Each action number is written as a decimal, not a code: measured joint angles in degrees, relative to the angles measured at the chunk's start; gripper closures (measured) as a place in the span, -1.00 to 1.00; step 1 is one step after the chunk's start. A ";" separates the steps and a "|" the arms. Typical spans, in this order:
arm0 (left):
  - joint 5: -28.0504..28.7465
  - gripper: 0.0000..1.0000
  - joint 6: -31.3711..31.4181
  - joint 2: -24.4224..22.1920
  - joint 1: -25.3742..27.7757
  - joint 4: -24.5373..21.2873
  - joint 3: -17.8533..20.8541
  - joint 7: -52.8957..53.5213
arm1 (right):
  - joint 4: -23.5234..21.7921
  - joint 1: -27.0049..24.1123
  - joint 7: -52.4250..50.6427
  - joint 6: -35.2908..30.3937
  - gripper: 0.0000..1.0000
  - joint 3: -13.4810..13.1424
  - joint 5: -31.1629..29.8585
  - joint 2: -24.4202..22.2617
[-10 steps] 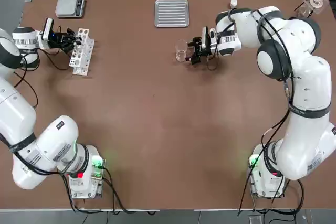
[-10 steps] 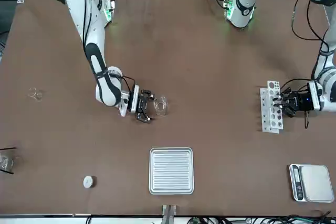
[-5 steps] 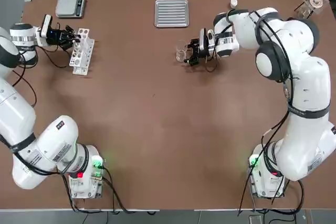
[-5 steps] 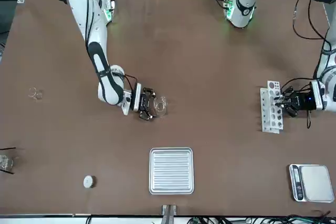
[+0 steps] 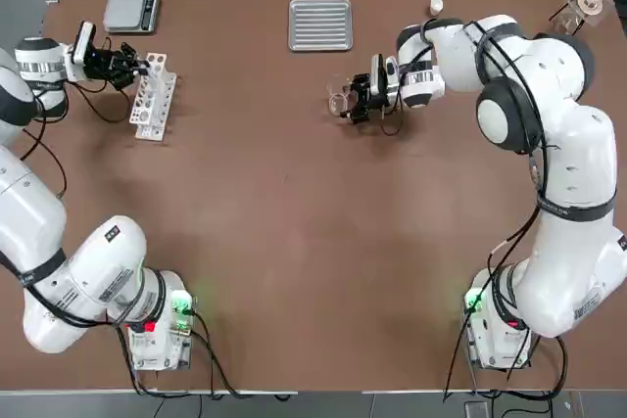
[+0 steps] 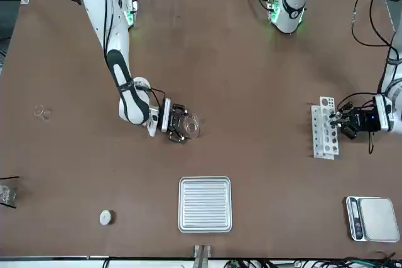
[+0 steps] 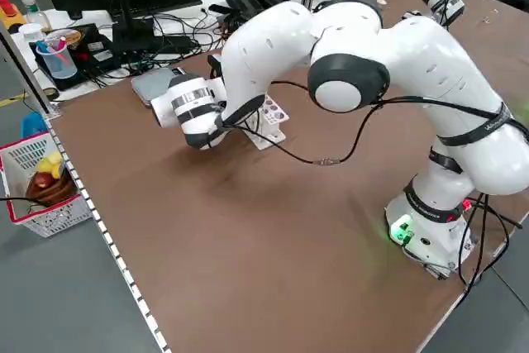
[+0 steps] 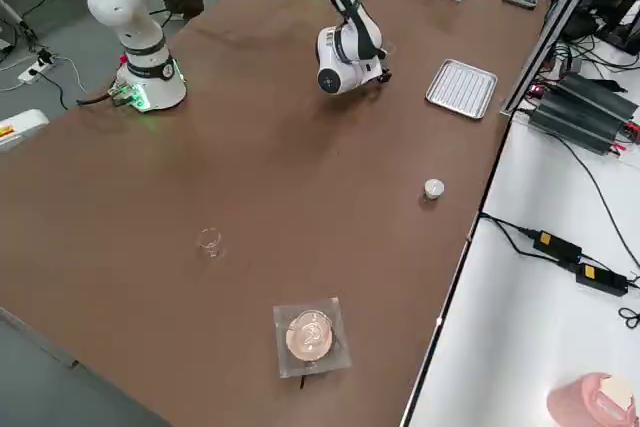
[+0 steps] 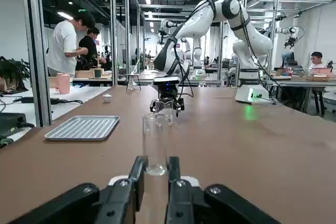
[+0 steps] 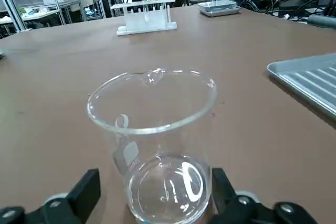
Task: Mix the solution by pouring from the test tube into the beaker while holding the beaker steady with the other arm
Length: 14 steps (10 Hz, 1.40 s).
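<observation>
The test tube [image 9: 156,142], thin clear glass, stands upright between the fingers of my left gripper [image 9: 155,176], which is shut on it. This gripper [image 5: 129,63] hovers at the far left of the table, just beside the white tube rack [image 5: 152,97]. The beaker [image 5: 338,100], small, clear and with a little liquid at its bottom, stands on the table past the middle. My right gripper [image 5: 351,102] lies low on the table with one finger on each side of the beaker [image 10: 157,145], still open, a thin gap showing at one finger [image 10: 86,190].
A ribbed metal tray [image 5: 320,23] lies behind the beaker and a scale [image 5: 131,10] behind the rack. A white cap [image 5: 436,5], a tiny glass vessel [image 6: 42,112] and a flask on a stand [image 8: 312,335] sit at the far right end.
My right gripper has slid up to the beaker and its fingers have narrowed around it. My left gripper has stayed close beside the rack with the test tube.
</observation>
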 joint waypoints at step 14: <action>-0.03 0.58 -2.39 -1.97 0.56 -0.07 -1.27 -0.19 | 0.02 0.00 -0.02 0.86 -0.42 0.54 0.04 0.04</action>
